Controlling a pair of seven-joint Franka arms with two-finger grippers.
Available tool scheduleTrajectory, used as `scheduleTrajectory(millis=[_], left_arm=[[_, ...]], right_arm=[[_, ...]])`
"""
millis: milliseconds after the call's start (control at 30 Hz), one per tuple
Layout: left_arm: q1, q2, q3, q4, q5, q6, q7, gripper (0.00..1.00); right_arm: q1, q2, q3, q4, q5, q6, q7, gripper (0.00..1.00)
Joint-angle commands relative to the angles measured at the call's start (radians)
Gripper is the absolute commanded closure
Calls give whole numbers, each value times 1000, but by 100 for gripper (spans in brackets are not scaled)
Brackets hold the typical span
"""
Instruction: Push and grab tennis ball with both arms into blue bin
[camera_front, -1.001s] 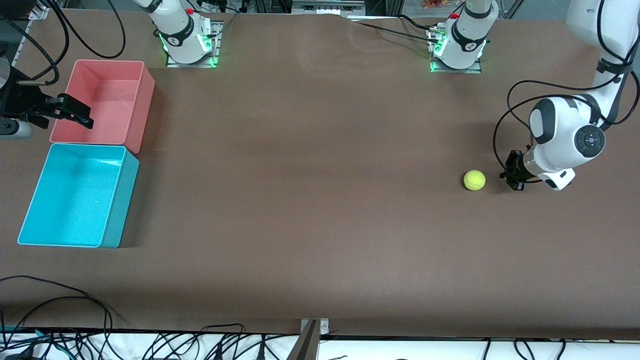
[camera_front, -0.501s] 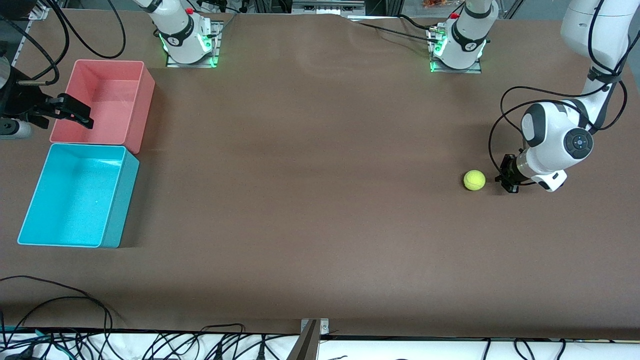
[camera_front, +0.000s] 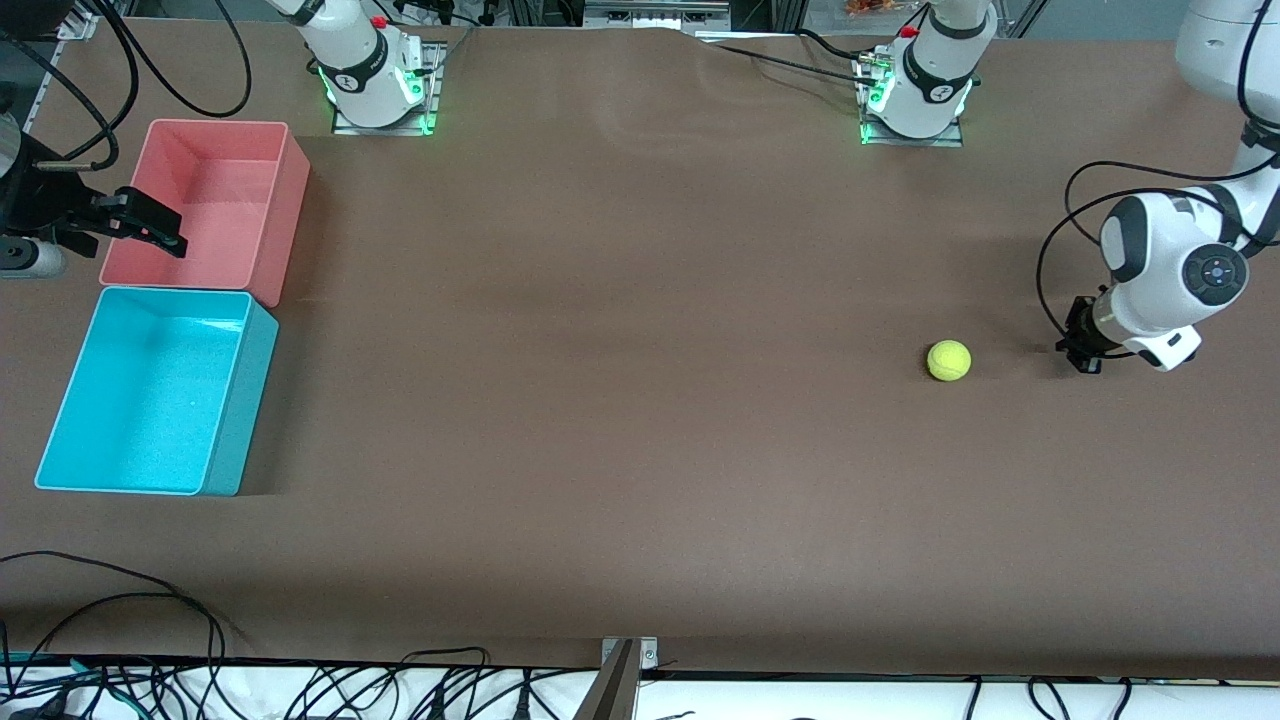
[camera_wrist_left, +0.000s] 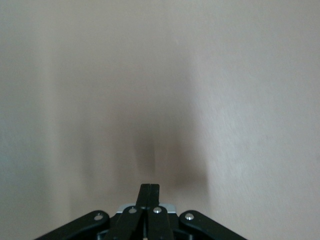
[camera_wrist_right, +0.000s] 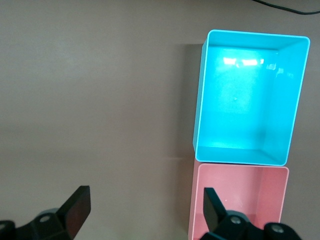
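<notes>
The yellow-green tennis ball (camera_front: 948, 360) lies on the brown table toward the left arm's end. My left gripper (camera_front: 1078, 347) is shut and empty, low at the table beside the ball, with a clear gap between them. In the left wrist view its fingers (camera_wrist_left: 150, 191) are pressed together and the ball is out of view. The blue bin (camera_front: 226, 400) stands at the right arm's end and also shows in the right wrist view (camera_wrist_right: 200, 100). My right gripper (camera_front: 160, 230) is open and empty and waits over the pink bin's edge; it also shows in the right wrist view (camera_wrist_right: 145, 210).
The pink bin (camera_front: 285, 215) stands against the blue bin, farther from the front camera; it also shows in the right wrist view (camera_wrist_right: 240, 200). Cables (camera_front: 200, 670) lie along the table's front edge. The two arm bases (camera_front: 380, 80) stand at the table's back edge.
My left gripper first crept close to the ball, then drew back toward the left arm's end of the table. The ball and the right arm have not moved.
</notes>
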Motion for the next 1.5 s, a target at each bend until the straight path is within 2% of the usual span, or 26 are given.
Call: scheduleTrajectory(millis=[0, 100, 234, 467, 601, 1035, 1469], left_arm=[[7, -3, -16, 3, 24, 4, 3, 100], [0, -5, -47, -8, 18, 4, -37, 100], [0, -6, -146, -26, 20, 2, -194, 100], [0, -38, -317, -123, 27, -2, -417, 100], [3, -40, -407, -129, 27, -28, -535, 100], [9, -85, -418, -89, 30, -108, -476, 100], [12, -89, -417, 123, -3, -364, -217, 100]], right_arm=[[2, 7, 2, 24, -4, -14, 12, 0], [2, 7, 2, 24, -4, -12, 12, 0], [2, 7, 2, 24, -4, -12, 12, 0], [2, 7, 2, 24, -4, -12, 12, 0], [2, 7, 2, 24, -4, -12, 12, 0], [2, 7, 2, 24, -4, -14, 12, 0], [2, 7, 2, 24, -4, -12, 12, 0]])
